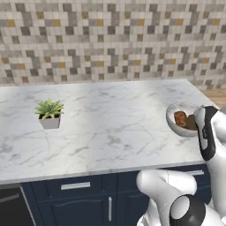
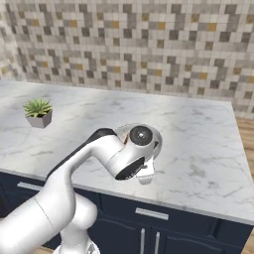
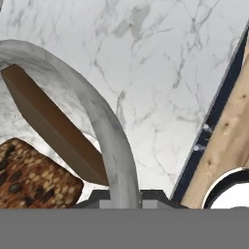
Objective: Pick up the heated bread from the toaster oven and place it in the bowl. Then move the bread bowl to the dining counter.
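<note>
My gripper (image 3: 124, 200) is shut on the rim of the pale grey-white bowl (image 3: 104, 121), with the dark fingertips (image 3: 97, 197) pinching it from both sides. In the bowl lie the crusty orange-brown heated bread (image 3: 29, 180) and a darker flat brown piece (image 3: 53, 126). The left base view shows the bowl (image 1: 174, 110) tilted over the right front part of the dining counter (image 1: 110, 123), the bread (image 1: 180, 118) inside it, half hidden by my forearm. From the right base camera, my hand covers most of the bowl (image 2: 158, 141). The toaster oven is out of view.
A small potted plant (image 1: 49, 114) stands on the counter's left side. Mosaic tiles (image 1: 110, 39) back the counter. The marble ends at the right, with wooden floor (image 2: 246, 131) beyond. Navy drawers (image 1: 75, 187) run below the front edge.
</note>
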You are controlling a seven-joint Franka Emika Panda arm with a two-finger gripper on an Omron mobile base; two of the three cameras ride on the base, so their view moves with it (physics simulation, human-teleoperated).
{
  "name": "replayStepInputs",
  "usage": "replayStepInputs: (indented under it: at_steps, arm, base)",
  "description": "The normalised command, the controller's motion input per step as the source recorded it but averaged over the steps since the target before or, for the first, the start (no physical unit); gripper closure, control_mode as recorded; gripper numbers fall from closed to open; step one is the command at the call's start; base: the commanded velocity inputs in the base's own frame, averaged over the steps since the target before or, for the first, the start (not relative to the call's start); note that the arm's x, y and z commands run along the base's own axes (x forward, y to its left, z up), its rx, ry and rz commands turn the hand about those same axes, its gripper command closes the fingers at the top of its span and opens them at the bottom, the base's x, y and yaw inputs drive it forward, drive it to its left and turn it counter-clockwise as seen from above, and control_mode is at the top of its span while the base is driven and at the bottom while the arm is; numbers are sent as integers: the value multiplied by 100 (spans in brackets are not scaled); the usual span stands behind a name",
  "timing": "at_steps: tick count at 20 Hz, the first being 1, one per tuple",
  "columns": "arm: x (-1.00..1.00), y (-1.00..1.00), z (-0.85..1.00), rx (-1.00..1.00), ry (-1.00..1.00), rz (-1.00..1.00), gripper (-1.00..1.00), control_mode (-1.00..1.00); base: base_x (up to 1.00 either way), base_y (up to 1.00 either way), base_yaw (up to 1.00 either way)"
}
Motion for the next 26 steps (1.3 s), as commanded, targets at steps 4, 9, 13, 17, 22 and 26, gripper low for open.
replayStepInputs:
  at_steps: [4,9,13,17,22,26]
  arm:
    - [100,47,-20,-2,7,4,100,-100]
    - [100,52,-37,0,5,10,100,-100]
    - [100,59,-41,0,11,12,100,-100]
    - [86,19,-56,0,12,20,100,-100]
    - [31,6,-34,-2,2,12,100,-100]
    - [12,0,-16,-2,0,2,100,-100]
  base:
    - [0,0,0]
    - [0,0,0]
    - [0,0,0]
    - [0,0,0]
    - [0,0,0]
    - [0,0,0]
